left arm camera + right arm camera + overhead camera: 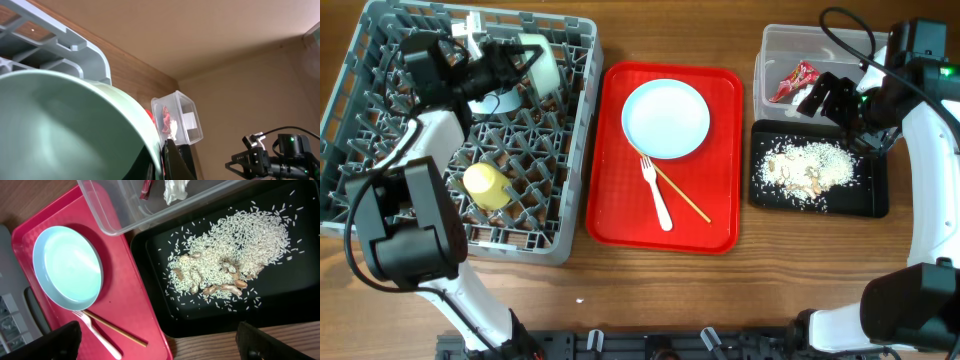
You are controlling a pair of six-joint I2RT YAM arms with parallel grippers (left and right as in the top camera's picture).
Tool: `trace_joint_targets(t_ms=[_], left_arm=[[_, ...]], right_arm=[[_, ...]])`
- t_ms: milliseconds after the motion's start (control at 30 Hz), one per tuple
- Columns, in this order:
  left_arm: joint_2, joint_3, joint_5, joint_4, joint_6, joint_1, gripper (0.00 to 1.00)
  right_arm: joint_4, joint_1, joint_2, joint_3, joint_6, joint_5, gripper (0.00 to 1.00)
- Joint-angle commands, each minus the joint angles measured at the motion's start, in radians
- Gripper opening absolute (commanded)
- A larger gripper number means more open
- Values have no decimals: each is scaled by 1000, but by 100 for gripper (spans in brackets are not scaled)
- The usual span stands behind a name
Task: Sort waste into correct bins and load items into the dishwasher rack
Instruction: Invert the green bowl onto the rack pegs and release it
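My left gripper (pixel 520 62) is shut on the rim of a mint-green bowl (pixel 546 64), held on edge over the far part of the grey dishwasher rack (pixel 575 130). In the left wrist view the bowl (pixel 60 130) fills much of the left half and my fingers (pixel 163 159) pinch its rim. A yellow cup (pixel 485 185) lies in the rack. The round plate (pixel 665 118), white fork (pixel 656 192) and chopsticks (pixel 680 195) lie on the red tray (pixel 720 215). My right gripper (pixel 832 98) is open and empty above the bins. The clear tub (pixel 775 40) holds the red wrapper (pixel 795 80) and napkin (pixel 175 189). Food scraps (pixel 808 168) lie in the black tray (pixel 870 195).
The right wrist view shows the plate (pixel 67 267), fork (pixel 97 332), chopsticks (pixel 117 331), scraps (pixel 225 260) and the tub's rim (pixel 120 227), with my open fingers (pixel 160 345) over the black tray's near edge. Bare wood lies in front of the trays.
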Motion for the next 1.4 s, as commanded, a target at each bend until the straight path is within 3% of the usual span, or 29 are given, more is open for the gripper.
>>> trace_joint_targets(t_ms=[0, 367, 533, 733, 1000, 1200, 1367], left_arm=[[17, 0, -35, -11, 2, 19, 4], [17, 0, 346, 174, -18, 17, 4], [19, 1, 324, 206, -22, 18, 4], [20, 125, 214, 197, -135, 16, 4], [39, 274, 90, 4, -132, 14, 4], [69, 280, 127, -141, -121, 5, 4], [111, 279, 206, -177, -122, -5, 4]], right_arm=[[-3, -1, -12, 6, -6, -5, 100], [-5, -1, -12, 6, -6, -5, 100], [-13, -1, -12, 6, -6, -6, 100], [-18, -1, -12, 6, -4, -6, 100], [-19, -1, -12, 6, -5, -6, 100], [-15, -1, -12, 6, -5, -6, 100], [-11, -1, -12, 6, -5, -6, 100]])
